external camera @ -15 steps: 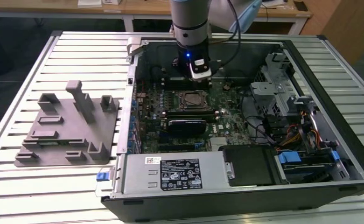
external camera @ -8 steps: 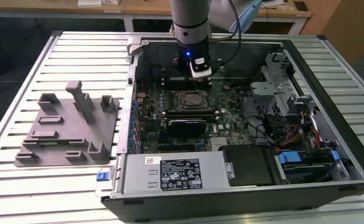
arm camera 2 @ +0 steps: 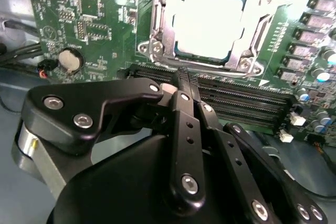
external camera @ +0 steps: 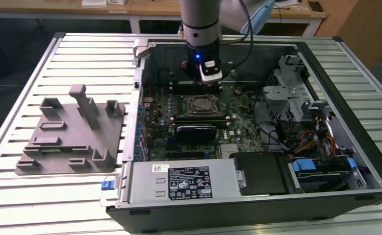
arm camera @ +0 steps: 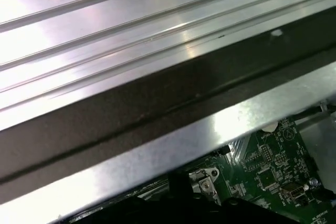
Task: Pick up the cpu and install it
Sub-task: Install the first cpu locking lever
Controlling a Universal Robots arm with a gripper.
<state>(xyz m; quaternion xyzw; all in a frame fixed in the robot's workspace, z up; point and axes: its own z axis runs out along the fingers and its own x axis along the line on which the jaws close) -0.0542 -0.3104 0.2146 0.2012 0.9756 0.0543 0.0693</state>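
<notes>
Cpu [arm camera 2: 208,22] already sits in the motherboard socket [arm camera 2: 207,24], shiny top up, inside the metal frame: placement looks done, task near its end. Gripper [arm camera 2: 181,80] is closed on nothing, fingertips pressed together in the second wrist view, above the memory slots [arm camera 2: 247,98] just beside the socket, clear of the chip. In the exterior view the gripper [external camera: 207,76] hangs over the board just far of the socket [external camera: 200,103]. Next call: probably seating check and latching the frame, needing a straight-down approach.
</notes>
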